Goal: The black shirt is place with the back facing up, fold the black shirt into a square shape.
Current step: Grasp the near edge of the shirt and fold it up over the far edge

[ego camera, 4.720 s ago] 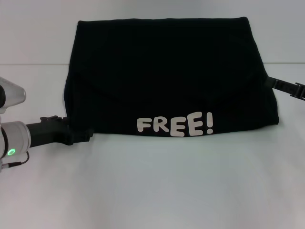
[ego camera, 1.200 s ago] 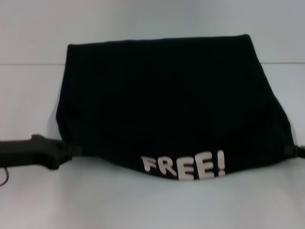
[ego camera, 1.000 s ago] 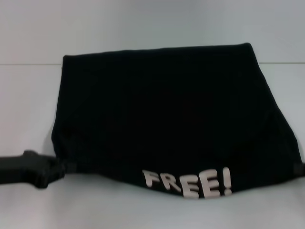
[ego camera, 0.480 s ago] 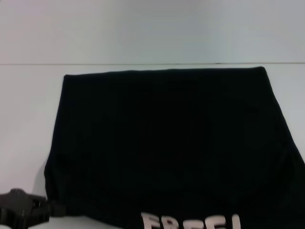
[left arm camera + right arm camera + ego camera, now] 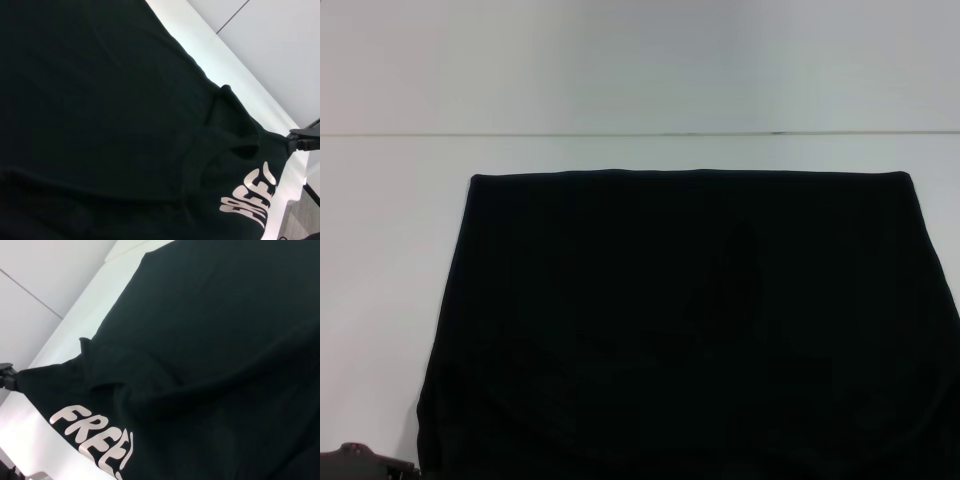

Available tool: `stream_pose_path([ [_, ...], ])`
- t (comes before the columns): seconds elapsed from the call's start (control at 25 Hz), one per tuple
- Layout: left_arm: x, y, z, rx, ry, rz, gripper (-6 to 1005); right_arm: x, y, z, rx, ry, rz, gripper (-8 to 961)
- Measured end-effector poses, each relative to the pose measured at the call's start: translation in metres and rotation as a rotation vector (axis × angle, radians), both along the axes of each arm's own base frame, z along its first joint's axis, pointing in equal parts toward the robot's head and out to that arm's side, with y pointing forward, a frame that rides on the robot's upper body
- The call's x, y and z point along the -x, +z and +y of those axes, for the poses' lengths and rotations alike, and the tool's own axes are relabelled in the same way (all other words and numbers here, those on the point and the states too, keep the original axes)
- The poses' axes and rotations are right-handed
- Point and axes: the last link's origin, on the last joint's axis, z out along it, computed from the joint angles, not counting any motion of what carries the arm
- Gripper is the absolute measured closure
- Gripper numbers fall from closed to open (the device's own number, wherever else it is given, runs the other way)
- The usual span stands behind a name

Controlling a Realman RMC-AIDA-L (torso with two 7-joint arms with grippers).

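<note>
One black shirt point(image 5: 690, 330), two hands

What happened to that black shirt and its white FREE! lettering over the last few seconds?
The black shirt was drawn toward the robot: its far edge slid nearer and the FREE! lettering dropped below the head view, showing now only in the wrist views. The left gripper and right gripper came back with it, each now clamped on a near corner. The shirt stayed folded on the white table.

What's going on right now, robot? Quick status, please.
Left gripper and right gripper each pinch a near corner. Black shirt hangs between them. Nothing in the way.
</note>
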Motion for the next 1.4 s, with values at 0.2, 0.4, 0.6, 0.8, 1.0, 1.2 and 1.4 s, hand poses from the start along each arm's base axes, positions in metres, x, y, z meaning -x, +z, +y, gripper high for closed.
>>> stream_pose_path([
  [0.2,-0.006,0.001,0.01,-0.008,-0.021,-0.007,932,0.007,0.008,0.019,-0.054,0.037,0.01,897],
  [0.4,-0.025,0.009,0.048,-0.064,-0.09,-0.009,935,0.018,0.023,0.056,-0.148,0.067,0.019,897],
  [0.6,-0.043,0.009,0.105,-0.144,-0.121,0.039,935,0.032,0.034,0.099,-0.263,0.077,0.026,897],
  [0.8,-0.056,0.004,0.16,-0.276,-0.106,0.124,935,0.043,0.033,0.139,-0.336,0.053,0.009,897],
  [1.0,-0.061,-0.001,0.198,-0.414,-0.074,0.225,934,0.055,0.027,0.182,-0.394,0.012,-0.026,896],
  [1.2,-0.061,-0.011,0.217,-0.493,-0.061,0.313,934,0.067,0.01,0.221,-0.42,-0.013,-0.097,896],
  [1.4,-0.062,-0.025,0.226,-0.538,-0.068,0.388,935,0.08,-0.016,0.253,-0.439,-0.039,-0.196,896],
])
